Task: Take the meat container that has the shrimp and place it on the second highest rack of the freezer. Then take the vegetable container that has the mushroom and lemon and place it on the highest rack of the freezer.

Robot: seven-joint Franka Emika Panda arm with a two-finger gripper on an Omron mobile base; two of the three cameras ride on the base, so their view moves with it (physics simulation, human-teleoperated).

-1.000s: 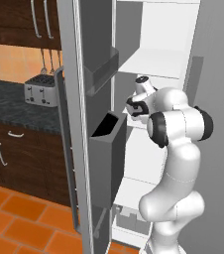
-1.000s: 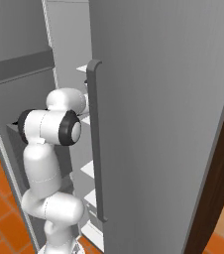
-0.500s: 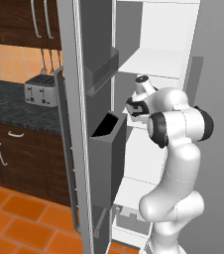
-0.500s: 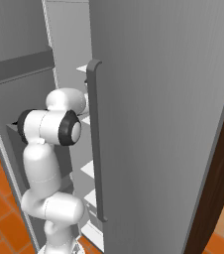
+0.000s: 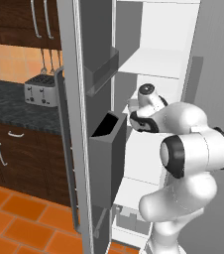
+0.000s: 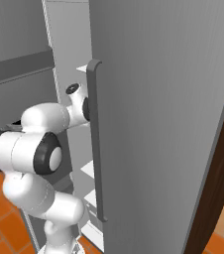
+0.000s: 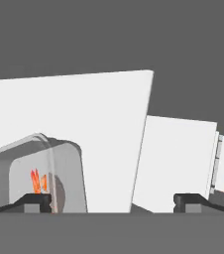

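Hand view: gripper [image 7: 113,201] spread wide, released, both dark fingertips [image 7: 34,200] apart, nothing between them. Clear rounded plastic meat container [image 7: 39,173] with the orange shrimp [image 7: 37,181] inside sits on a flat white rack [image 7: 84,134], its near end by the left tip. Left base view: white arm [image 5: 183,158] bent at the elbow, forearm reaching level into the freezer [image 5: 148,44] between smooth white shelves. Grey door bins [image 5: 106,144] boxy, matte.

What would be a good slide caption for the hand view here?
Open tool facing a clear container with an orange-red shrimp on a white freezer rack.
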